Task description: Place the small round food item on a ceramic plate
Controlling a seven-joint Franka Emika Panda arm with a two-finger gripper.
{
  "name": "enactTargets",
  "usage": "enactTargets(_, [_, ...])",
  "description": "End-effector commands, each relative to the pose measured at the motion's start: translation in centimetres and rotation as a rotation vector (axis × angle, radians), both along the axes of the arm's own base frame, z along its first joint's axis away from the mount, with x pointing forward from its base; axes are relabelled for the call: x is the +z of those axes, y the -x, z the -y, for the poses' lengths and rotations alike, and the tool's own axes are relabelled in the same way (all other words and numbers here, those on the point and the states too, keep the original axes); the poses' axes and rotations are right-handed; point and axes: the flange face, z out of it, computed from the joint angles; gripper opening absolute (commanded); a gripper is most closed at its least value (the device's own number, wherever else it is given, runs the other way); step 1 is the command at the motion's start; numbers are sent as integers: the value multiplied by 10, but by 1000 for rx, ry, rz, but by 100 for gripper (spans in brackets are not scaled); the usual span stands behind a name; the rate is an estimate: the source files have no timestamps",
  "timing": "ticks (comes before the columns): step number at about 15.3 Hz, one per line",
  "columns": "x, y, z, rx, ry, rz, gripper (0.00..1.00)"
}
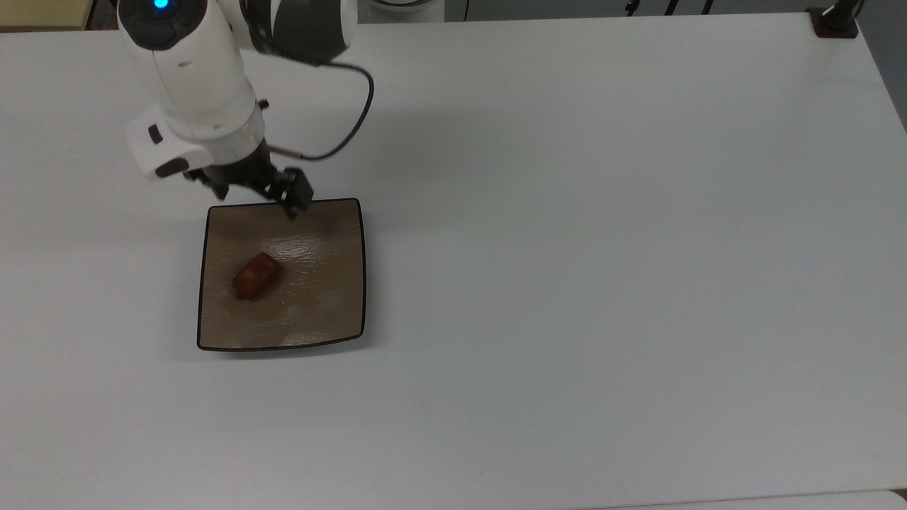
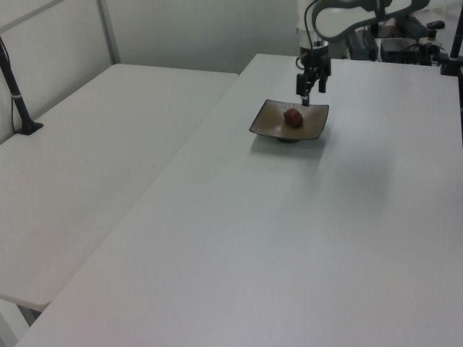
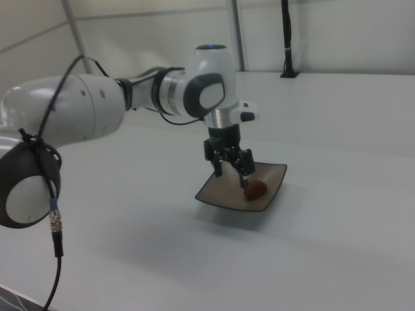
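The small round food item [image 1: 256, 275], a reddish-brown glossy lump, lies on the left middle of the square tan-brown ceramic plate [image 1: 326, 297] in the top view. It also rests on the plate [image 2: 269, 124] as the food item [image 2: 292, 116] in the left view, and on the plate [image 3: 217, 194] as the food item [image 3: 255, 189] in the right view. My gripper [image 1: 256, 202] hangs open and empty above the plate's edge nearest the arm, clear of the food. It is lifted off the plate, as the gripper [image 2: 312, 96] and gripper [image 3: 231, 176] show.
The plate sits on a wide white table [image 1: 602, 248]. A black clamp post [image 1: 836, 18] stands at the top view's top right corner. A second white table [image 2: 94, 159] with a black post [image 2: 18, 108] lies at the left view's left. A dark cable [image 1: 354, 120] loops beside the wrist.
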Motion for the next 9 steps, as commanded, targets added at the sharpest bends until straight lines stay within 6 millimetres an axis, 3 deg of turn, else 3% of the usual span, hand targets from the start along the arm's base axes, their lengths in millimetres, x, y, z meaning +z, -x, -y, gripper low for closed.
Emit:
enactTargets(1, [36, 42, -20, 144, -1, -181, 100])
enactTargets(5, [69, 81, -31, 161, 13, -198, 100])
enactTargets(9, [95, 133, -60, 202, 25, -73, 100])
